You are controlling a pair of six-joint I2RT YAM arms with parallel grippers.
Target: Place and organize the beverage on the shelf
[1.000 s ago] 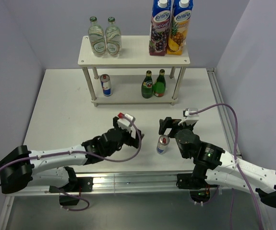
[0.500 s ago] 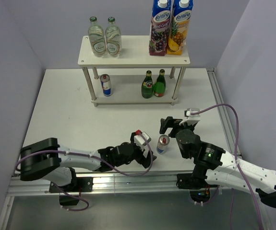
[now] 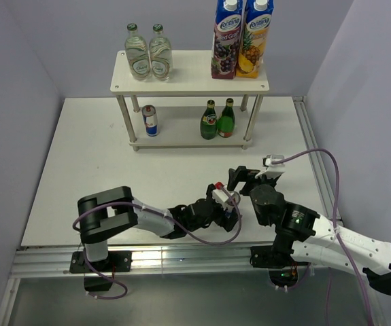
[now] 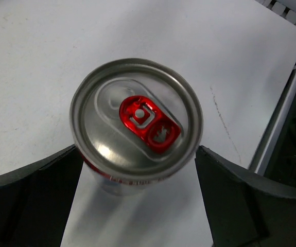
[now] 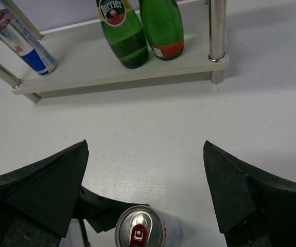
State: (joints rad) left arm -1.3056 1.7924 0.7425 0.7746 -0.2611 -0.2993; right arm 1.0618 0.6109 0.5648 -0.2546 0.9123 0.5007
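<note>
A slim silver can (image 4: 136,119) with a red tab stands upright on the table between the fingers of my left gripper (image 4: 137,150), which is open around it, with the fingers close to its sides. The same can (image 5: 140,227) shows just below my open right gripper (image 5: 145,146), which holds nothing. In the top view the left gripper (image 3: 227,206) mostly hides the can, and the right gripper (image 3: 243,178) is just behind it. On the shelf (image 3: 188,83) stand two clear bottles (image 3: 147,53) on top, and another can (image 3: 150,120) and two green bottles (image 3: 217,119) on the lower board.
Two tall juice cartons (image 3: 241,37) stand at the right end of the shelf's top board. The shelf's right front leg (image 5: 217,36) stands beside the green bottles. The right arm's purple cable (image 3: 321,163) loops over the table's right edge.
My left arm has swung to the right across the table's front, bringing its open gripper around the can. The right arm and the can have not moved.
</note>
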